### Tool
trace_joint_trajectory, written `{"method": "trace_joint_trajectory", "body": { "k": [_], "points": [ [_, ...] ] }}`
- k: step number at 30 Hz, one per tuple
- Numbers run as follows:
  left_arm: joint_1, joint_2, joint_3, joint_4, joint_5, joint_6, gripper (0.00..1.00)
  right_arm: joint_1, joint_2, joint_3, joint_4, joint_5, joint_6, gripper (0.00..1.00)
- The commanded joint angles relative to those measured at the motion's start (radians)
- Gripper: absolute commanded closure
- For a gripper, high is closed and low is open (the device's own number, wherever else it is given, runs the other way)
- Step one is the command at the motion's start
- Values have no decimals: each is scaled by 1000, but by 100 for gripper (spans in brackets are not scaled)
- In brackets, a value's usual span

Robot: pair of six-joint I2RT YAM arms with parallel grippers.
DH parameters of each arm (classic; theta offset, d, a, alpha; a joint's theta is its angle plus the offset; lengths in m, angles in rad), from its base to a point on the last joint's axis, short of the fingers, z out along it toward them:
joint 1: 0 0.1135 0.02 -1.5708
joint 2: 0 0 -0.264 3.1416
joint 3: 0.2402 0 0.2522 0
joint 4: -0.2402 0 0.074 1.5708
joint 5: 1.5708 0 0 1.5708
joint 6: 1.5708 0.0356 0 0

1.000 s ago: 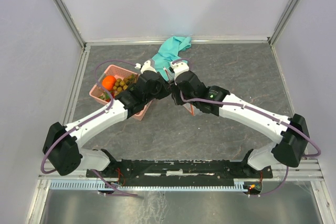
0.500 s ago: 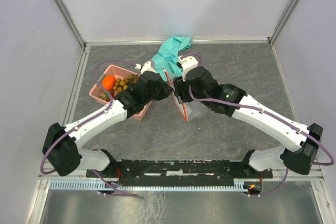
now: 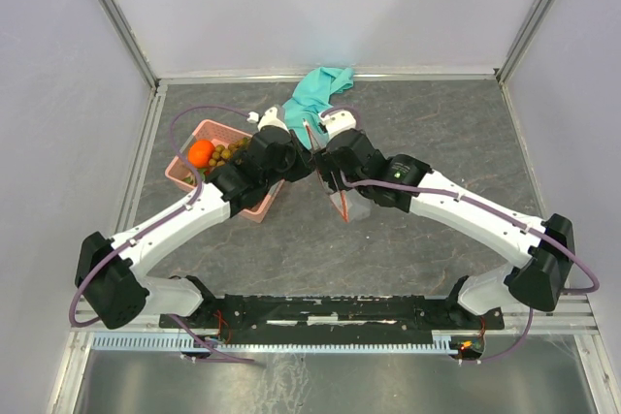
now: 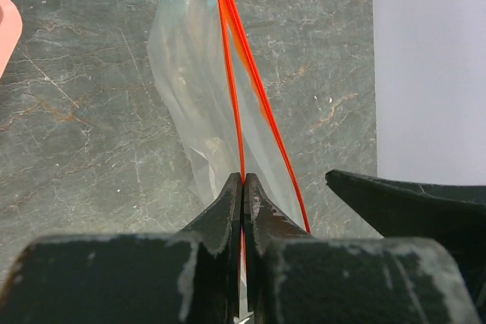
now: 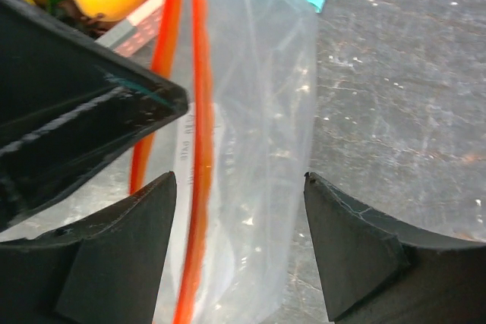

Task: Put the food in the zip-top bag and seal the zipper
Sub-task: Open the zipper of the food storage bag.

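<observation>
Food [image 3: 215,154] sits in the pink basket [image 3: 175,168] at left of the overhead frame, apart from the zip-top bag [image 3: 351,207] at centre. Left gripper [image 4: 243,184] pinches the zipper [image 4: 231,73] — we see it run straight up-frame. Right gripper [image 5: 239,180] gapes around the mouth; only its wrist view shows this.

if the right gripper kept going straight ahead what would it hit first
Most likely the zip-top bag: its clear film sits between the fingers of the open right gripper, just ahead, though depth is unclear.
</observation>
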Motion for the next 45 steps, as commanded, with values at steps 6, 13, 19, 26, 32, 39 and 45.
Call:
{"method": "trace_joint_trajectory", "body": {
  "k": [6,13,19,26,32,39,45],
  "points": [
    [-2,-28,73,-79,23,101,97,2,-19,-24,8,224,-75,35],
    [-2,-14,98,-134,64,145,97,0,12,-25,44,228,-93,43],
    [-2,-17,108,-168,77,168,97,-2,41,-10,60,253,-117,66],
    [-2,-39,121,-246,67,212,97,-42,12,4,24,375,-117,94],
    [0,-50,88,-291,8,249,97,-86,-25,6,-20,445,-81,99],
    [-1,-32,70,-221,36,239,90,-93,-45,-8,-8,434,-84,98],
    [2,-23,80,-132,52,221,58,-93,-38,-27,39,440,-142,98]
  ]
}}
